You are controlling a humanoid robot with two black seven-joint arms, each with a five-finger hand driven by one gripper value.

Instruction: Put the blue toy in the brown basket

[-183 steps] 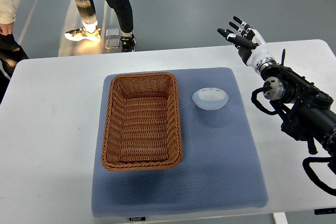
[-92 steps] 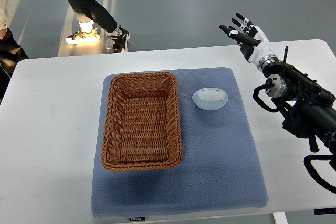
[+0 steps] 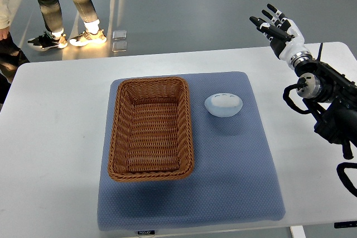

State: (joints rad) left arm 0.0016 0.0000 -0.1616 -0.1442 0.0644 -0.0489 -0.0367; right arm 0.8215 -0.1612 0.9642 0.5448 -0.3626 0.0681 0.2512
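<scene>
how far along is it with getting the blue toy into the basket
Nothing is done yet: the blue toy lies on the blue mat, just right of the brown basket, which has nothing in it. Nothing is in hand: the right robot hand hangs open past the table's far right corner, well away from the toy. Reaching, grasping and placing are all left.

Brown woven basket [image 3: 151, 129]; pale blue toy [image 3: 223, 105]; slate-blue dotted mat [image 3: 234, 176]; white table [image 3: 56, 137]; black-and-white hand [image 3: 277, 26]; grey floor [image 3: 189, 4].
</scene>
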